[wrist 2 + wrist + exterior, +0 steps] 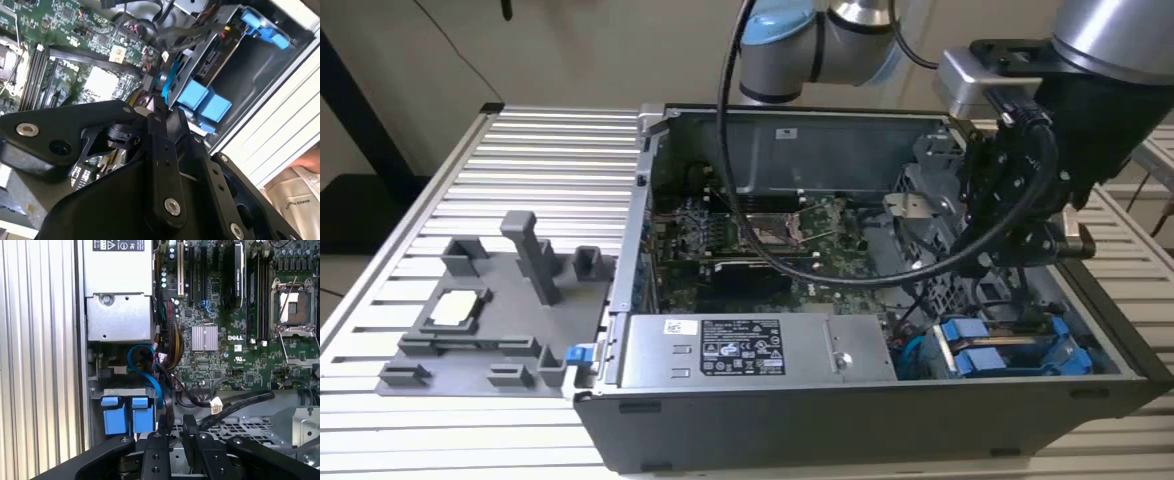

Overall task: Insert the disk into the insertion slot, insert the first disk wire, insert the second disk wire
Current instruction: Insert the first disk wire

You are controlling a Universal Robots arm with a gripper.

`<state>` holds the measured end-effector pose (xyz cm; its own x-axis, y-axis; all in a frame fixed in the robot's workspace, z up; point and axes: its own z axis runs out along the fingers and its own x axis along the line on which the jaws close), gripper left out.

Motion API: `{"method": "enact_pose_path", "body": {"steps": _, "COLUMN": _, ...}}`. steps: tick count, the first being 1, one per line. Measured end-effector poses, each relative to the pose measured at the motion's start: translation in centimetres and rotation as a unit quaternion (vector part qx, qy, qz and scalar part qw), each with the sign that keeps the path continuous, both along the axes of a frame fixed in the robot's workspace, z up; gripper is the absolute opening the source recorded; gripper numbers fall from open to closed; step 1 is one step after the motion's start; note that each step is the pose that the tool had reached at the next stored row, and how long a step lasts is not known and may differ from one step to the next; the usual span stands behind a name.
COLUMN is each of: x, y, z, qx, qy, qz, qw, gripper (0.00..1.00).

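Gripper (177, 424) near the disk (127, 416), seated lengthwise, blue tabs facing the motherboard (225, 355)

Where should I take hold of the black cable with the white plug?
Probably just behind the white plug, on the black cable, coming straight down from above: the plug end looks unplugged over the motherboard, and the cable runs level there.

We're looking at a ribbed aluminium table (520, 150) sitting in front of a plain beige wall (587, 50). A black post (350, 110) is standing at the exterior view's left, a thin cable (454, 46) hanging down the wall. Light is falling evenly.
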<state>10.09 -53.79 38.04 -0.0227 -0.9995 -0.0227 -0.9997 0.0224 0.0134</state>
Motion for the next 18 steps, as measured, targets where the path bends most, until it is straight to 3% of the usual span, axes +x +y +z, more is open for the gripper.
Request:
{"method": "enact_pose_path", "body": {"steps": 4, "x": -0.09, "y": 0.76, "z": -0.23, "qx": -0.0024, "qy": -0.0078, "qz": 0.011, "qw": 0.9999, "gripper": 0.27}}
{"method": "enact_pose_path", "body": {"steps": 10, "x": -0.09, "y": 1.91, "z": -0.85, "qx": -0.0042, "qy": -0.0236, "qz": 0.032, "qw": 0.9992, "gripper": 0.27}}
{"method": "enact_pose_path", "body": {"steps": 16, "x": -0.30, "y": 2.04, "z": -1.12, "qx": -0.0159, "qy": -0.0334, "qz": 0.044, "qw": 0.9983, "gripper": 0.27}}
{"method": "enact_pose_path", "body": {"steps": 18, "x": -0.36, "y": 2.11, "z": -1.27, "qx": -0.0178, "qy": -0.0380, "qz": 0.049, "qw": 0.9979, "gripper": 0.27}}
